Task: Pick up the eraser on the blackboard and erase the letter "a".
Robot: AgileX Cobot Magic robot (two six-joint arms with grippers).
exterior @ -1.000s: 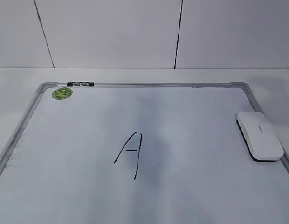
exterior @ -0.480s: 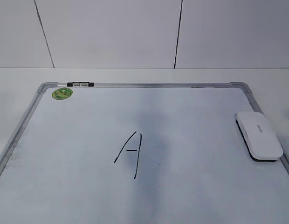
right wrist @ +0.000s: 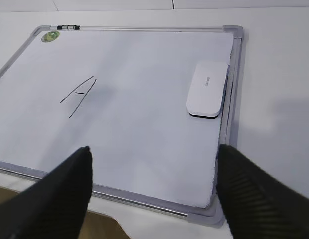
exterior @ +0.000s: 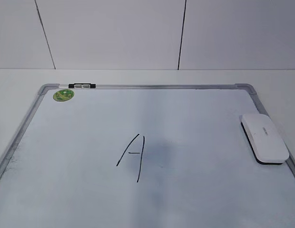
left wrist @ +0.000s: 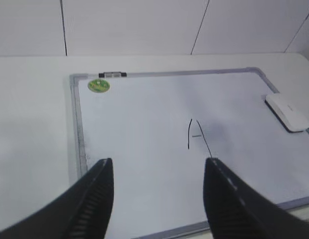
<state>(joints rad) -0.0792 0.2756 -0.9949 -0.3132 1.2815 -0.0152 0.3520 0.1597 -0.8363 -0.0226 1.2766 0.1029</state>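
Observation:
The blackboard [exterior: 162,87] is a white dry-erase board with a silver frame, lying flat on the white table. The white eraser [exterior: 264,138] lies on its right edge, felt side down. A thin black capital "A" [exterior: 133,152] is drawn mid-board; no small lowercase "a" shows in any view. My left gripper [left wrist: 158,162] is open and empty, high above the board's near-left part, with the "A" [left wrist: 197,135] ahead and the eraser [left wrist: 289,112] far right. My right gripper [right wrist: 152,149] is open and empty above the board's near edge, the eraser [right wrist: 208,88] ahead of it. Neither gripper shows in the exterior view.
A round green sticker [exterior: 63,95] sits in the board's far left corner, beside a small black and silver clip [exterior: 82,85] on the top frame. A white panelled wall stands behind the table. The table's front edge and brown floor [right wrist: 45,219] show below the board.
The grey shadow over the middle of the board has shrunk and faded. The eraser, the "A" and the board have not moved.

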